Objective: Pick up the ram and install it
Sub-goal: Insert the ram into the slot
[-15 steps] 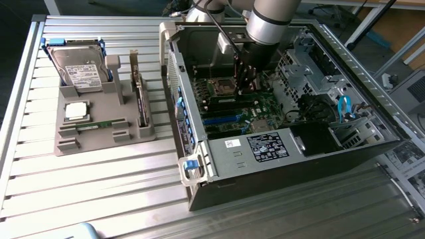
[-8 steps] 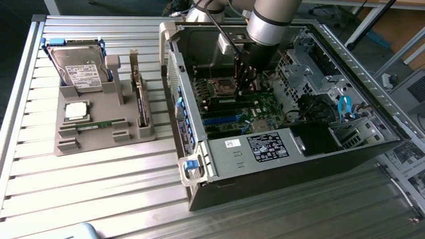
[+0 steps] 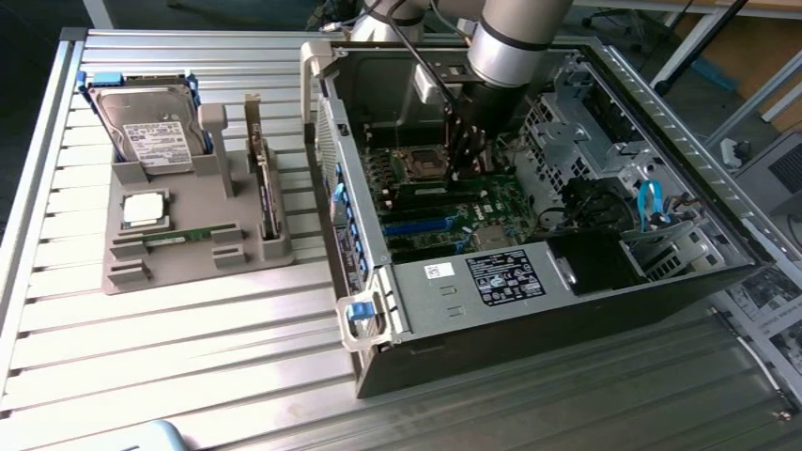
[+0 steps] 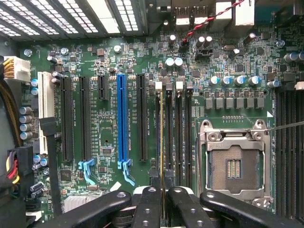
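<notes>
My gripper (image 4: 161, 191) is shut on the ram (image 4: 161, 133). The ram shows edge-on as a thin line between the black fingers (image 4: 147, 209), and it runs along one of the black memory slots (image 4: 168, 133) beside the processor socket (image 4: 232, 166). I cannot tell whether it is seated in the slot or just above it. In the exterior view the arm reaches down into the open computer case (image 3: 501, 282), with the gripper (image 3: 467, 160) over the green motherboard (image 3: 501, 202).
A grey holder (image 3: 188, 272) on the slatted table at the exterior view's left carries a hard drive (image 3: 150, 132), a square silver processor chip (image 3: 145, 209), a small green stick (image 3: 176, 237) and an upright card (image 3: 261, 178). Case walls, drive cages and cables (image 3: 652, 202) surround the gripper.
</notes>
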`<state>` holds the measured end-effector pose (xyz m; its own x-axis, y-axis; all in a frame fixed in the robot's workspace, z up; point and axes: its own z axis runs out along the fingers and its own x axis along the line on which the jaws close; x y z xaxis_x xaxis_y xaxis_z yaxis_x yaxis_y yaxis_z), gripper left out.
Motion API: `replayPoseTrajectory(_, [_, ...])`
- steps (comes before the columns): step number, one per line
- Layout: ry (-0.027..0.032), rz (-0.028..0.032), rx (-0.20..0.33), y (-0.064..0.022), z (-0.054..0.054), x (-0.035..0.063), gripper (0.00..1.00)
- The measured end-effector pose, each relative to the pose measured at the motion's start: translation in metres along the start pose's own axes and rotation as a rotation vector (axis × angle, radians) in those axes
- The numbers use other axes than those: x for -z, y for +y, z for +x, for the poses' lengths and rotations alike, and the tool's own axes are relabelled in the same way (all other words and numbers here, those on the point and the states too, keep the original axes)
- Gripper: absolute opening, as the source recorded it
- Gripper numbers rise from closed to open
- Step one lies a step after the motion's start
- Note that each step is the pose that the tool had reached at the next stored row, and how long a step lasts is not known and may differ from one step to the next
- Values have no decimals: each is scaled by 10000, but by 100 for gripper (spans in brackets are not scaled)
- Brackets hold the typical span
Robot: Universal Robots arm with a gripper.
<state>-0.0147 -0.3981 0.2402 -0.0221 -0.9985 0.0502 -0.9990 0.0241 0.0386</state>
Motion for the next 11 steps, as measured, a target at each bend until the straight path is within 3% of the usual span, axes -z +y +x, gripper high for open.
replayPoseTrajectory(11, [-1,-2,-54,12,0,-20,13])
